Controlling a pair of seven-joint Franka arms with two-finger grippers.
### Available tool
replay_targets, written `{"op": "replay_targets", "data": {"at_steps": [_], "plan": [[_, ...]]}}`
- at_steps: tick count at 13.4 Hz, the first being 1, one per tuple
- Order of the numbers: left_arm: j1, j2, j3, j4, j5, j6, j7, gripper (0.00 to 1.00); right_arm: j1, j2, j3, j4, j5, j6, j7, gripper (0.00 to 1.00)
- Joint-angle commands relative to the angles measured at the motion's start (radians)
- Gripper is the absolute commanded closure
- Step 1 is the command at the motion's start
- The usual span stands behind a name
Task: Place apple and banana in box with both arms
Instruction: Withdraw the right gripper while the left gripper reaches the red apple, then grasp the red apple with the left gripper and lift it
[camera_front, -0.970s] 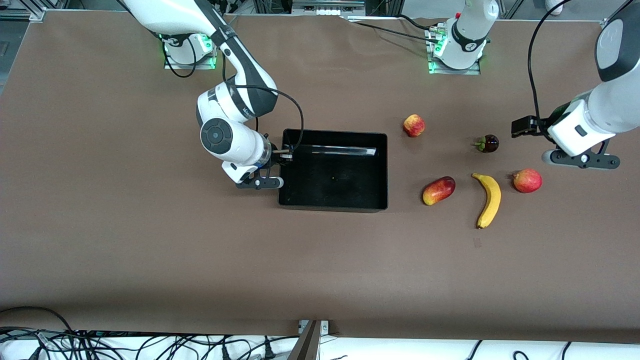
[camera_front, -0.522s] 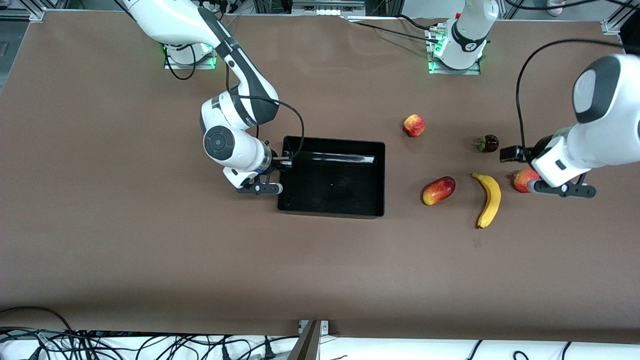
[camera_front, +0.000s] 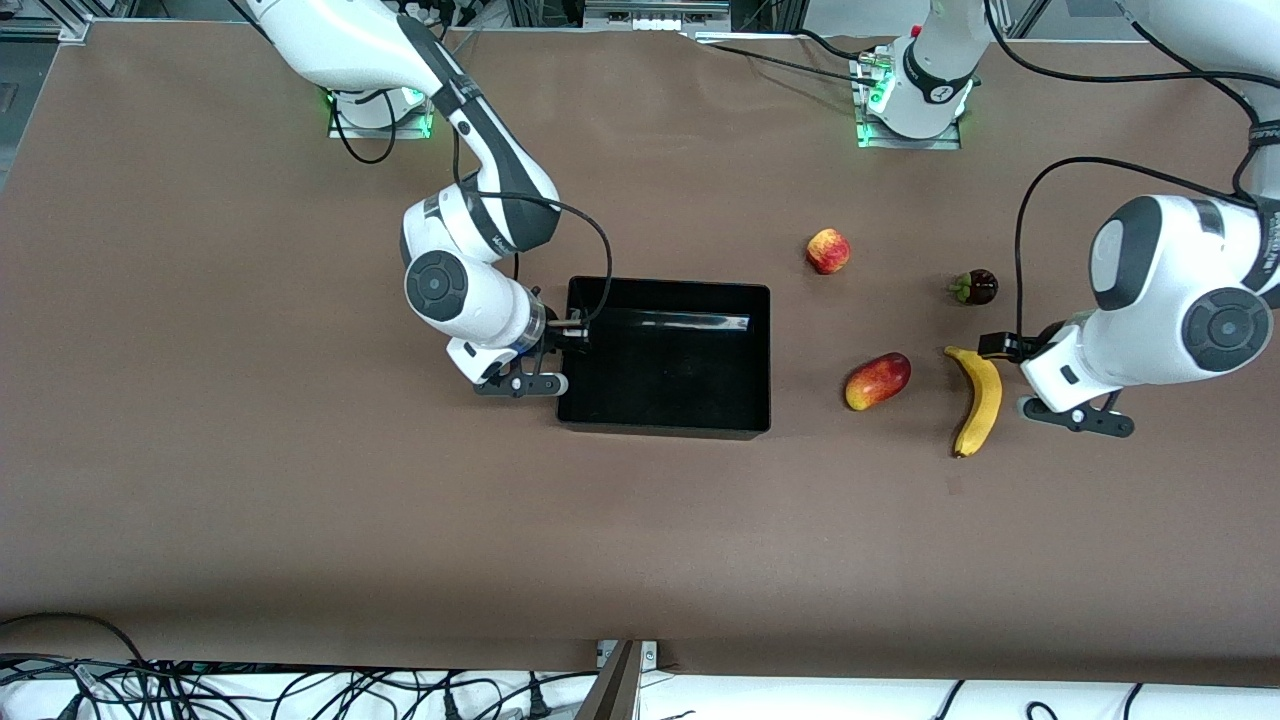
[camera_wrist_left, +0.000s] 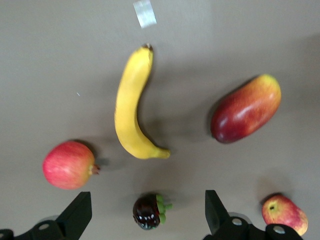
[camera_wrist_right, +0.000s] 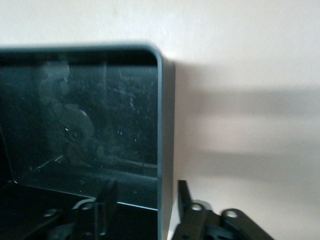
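The black box (camera_front: 769, 360) lies mid-table with nothing in it. My right gripper (camera_front: 572, 338) (camera_wrist_right: 146, 184) is open and straddles the box's wall (camera_wrist_right: 160, 125) at the right arm's end, one finger inside and one outside. The apple (camera_front: 828, 250) (camera_wrist_left: 285, 214) lies farther from the front camera, toward the left arm's end. The banana (camera_front: 978, 400) (camera_wrist_left: 131, 107) lies nearer the camera. My left gripper (camera_front: 1002, 346) (camera_wrist_left: 147, 195) hangs open and holds nothing, above the table beside the banana's far end. In the left wrist view a dark mangosteen shows between its fingers.
An oblong red-yellow mango (camera_front: 877, 381) (camera_wrist_left: 245, 107) lies between the box and the banana. The mangosteen (camera_front: 975, 287) (camera_wrist_left: 148, 211) sits beside the apple. A round red pomegranate (camera_wrist_left: 68, 164) lies under the left arm, which hides it in the front view.
My right gripper has opened off the box wall after the box shifted slightly. The left arm has swung toward the front camera, from beside the mangosteen to beside the banana.
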Motion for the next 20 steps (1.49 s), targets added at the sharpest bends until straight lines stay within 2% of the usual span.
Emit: {"op": "replay_targets", "data": {"at_steps": [1, 3, 5, 7, 10, 12, 13, 15, 17, 20], "plan": [[-0.002, -0.148, -0.04, -0.193, -0.05, 0.022, -0.022, 0.0, -0.001, -0.025, -0.07, 0.148, -0.054, -0.183, -0.026, 0.0], [0.003, -0.181, -0.103, -0.299, -0.117, 0.097, -0.098, 0.0, -0.001, -0.062, -0.125, 0.202, -0.065, -0.277, -0.115, 0.0], [0.004, -0.199, -0.21, -0.39, -0.12, 0.163, -0.247, 0.0, -0.003, -0.134, -0.199, 0.2, -0.066, -0.352, -0.216, 0.0], [0.006, -0.236, -0.261, -0.512, -0.12, 0.249, -0.408, 0.0, -0.003, -0.21, -0.268, 0.197, -0.065, -0.488, -0.264, 0.0], [0.006, -0.279, -0.356, -0.635, -0.12, 0.302, -0.636, 0.0, -0.003, -0.309, -0.36, 0.171, -0.07, -0.599, -0.362, 0.0], [-0.001, -0.279, -0.431, -0.713, -0.12, 0.372, -0.799, 0.0, -0.015, -0.342, -0.383, 0.155, -0.092, -0.627, -0.398, 0.0], [-0.002, -0.27, -0.451, -0.75, -0.115, 0.448, -0.857, 0.0, -0.059, -0.362, -0.362, 0.139, -0.123, -0.627, -0.418, 0.0], [-0.001, -0.23, -0.451, -0.809, -0.108, 0.593, -0.875, 0.0, -0.21, -0.386, -0.236, 0.136, -0.171, -0.63, -0.47, 0.0], [0.006, -0.213, -0.448, -0.812, -0.105, 0.607, -0.875, 0.0, -0.301, -0.418, -0.152, 0.124, -0.255, -0.636, -0.473, 0.0], [0.009, -0.146, -0.445, -0.812, -0.105, 0.685, -0.875, 0.0, -0.406, -0.548, -0.054, -0.015, -0.318, -0.621, -0.471, 0.0]]}}
